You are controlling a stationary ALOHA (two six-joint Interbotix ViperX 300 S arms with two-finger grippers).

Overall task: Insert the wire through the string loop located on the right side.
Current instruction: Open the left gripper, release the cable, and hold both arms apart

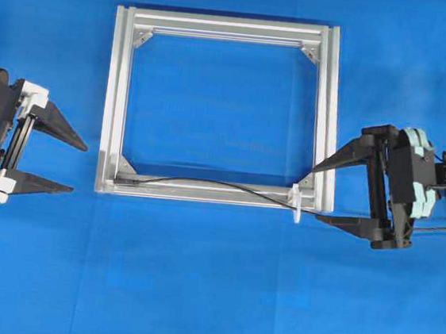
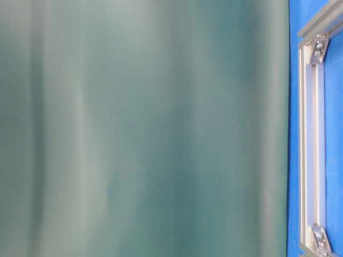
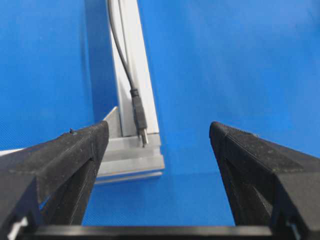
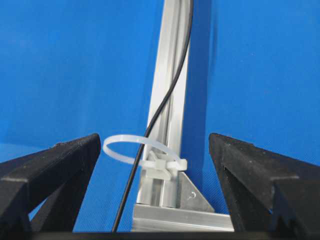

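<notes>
Both pincers stand wide apart and hold nothing: the left gripper [image 1: 79,169] off the aluminium frame [image 1: 116,92]'s left side, the right gripper [image 1: 313,194] at its right corner. The thin black wire [image 1: 205,183] lies along the near rail, seemingly already through the white string loop [image 4: 131,146]; its metal plug [image 3: 140,120] rests at the left corner.

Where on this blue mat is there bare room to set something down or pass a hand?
Bare mat: the wide strip below the aluminium frame, the square inside it, and the top corners. Crowded: the frame's lower rail, where the wire runs to the string loop, with the open right gripper beside it; the open left gripper flanks the other end.
</notes>
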